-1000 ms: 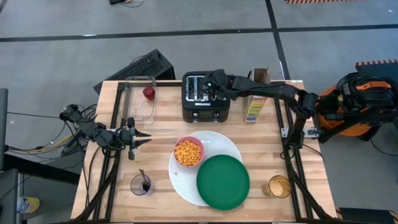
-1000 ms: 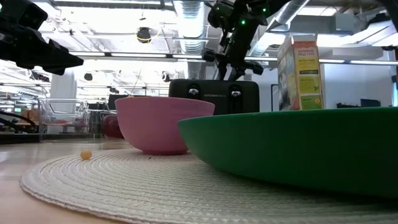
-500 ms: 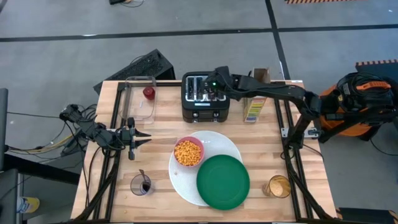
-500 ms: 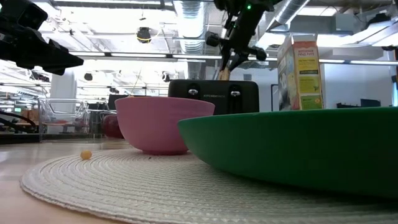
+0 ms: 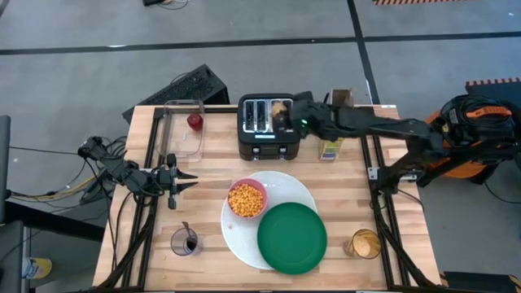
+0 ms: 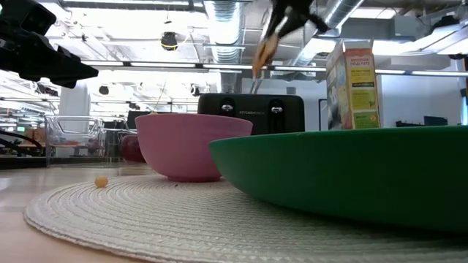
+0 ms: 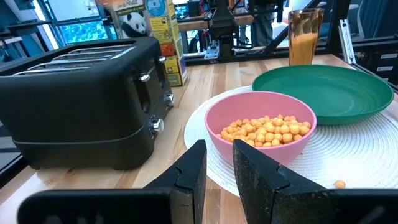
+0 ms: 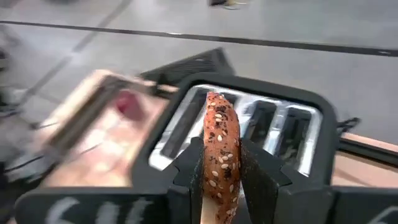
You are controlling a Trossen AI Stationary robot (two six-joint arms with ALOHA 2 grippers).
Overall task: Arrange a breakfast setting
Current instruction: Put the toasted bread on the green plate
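My right gripper (image 5: 286,115) is shut on a seeded ring bagel (image 8: 221,134) above the black toaster (image 5: 269,129) at the table's far middle. The bagel also shows high in the low view (image 6: 263,51). The pink bowl (image 5: 247,199) of orange cereal and the green plate (image 5: 291,236) rest on the big white placemat (image 5: 285,183). A small red fruit (image 5: 194,121) lies in the clear container. A spoon (image 5: 185,231) stands in a small glass. My left gripper (image 5: 192,180) hovers at the left, narrowly open and empty. My right gripper pinches the bagel between its two fingers, one finger (image 8: 189,171) on each flat face, at the bagel's near part (image 8: 216,180). The fingers slant down from the table's right. The bagel stands on edge, lifted clear of the toaster's slots (image 8: 186,121).
A clear rectangular container (image 5: 184,130) stands at the far left. A cereal box (image 5: 331,146) stands right of the toaster. A glass of orange juice (image 5: 364,243) is at the near right. One loose cereal piece (image 6: 101,180) lies on the white placemat.
My right gripper has risen from the toaster's slots with the bagel and drawn a little toward the table's right edge. The bagel has come up out of the toaster and now hangs clear above it.
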